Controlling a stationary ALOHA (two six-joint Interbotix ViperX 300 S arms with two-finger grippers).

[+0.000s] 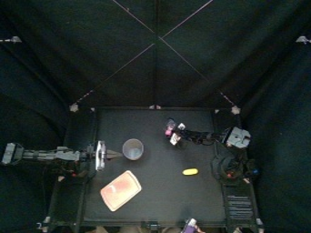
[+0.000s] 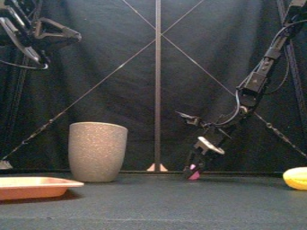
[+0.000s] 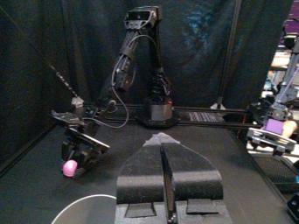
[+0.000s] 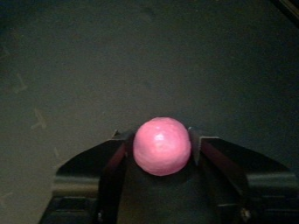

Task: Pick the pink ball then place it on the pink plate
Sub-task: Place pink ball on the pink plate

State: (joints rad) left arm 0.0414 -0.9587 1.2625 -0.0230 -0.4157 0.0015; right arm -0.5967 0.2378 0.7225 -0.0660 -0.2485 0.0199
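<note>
The pink ball (image 4: 162, 145) sits between the jaws of my right gripper (image 4: 162, 138), which is shut on it. From the front, the pink ball (image 2: 195, 174) hangs low over the table under the tilted right gripper (image 2: 198, 167), right of centre. In the top view that gripper (image 1: 173, 136) is at the back, just right of the grey cup (image 1: 133, 149). The pink plate (image 1: 120, 190) lies flat at the front left with nothing on it. My left gripper (image 3: 167, 179) is shut, holds nothing and rests at the left side, and its wrist view shows the ball (image 3: 70, 166).
The tall grey speckled cup (image 2: 97, 151) stands between the plate (image 2: 30, 186) and the ball. A yellow toy (image 1: 190, 171) lies on the table at the right, seen at the right edge from the front (image 2: 296, 178).
</note>
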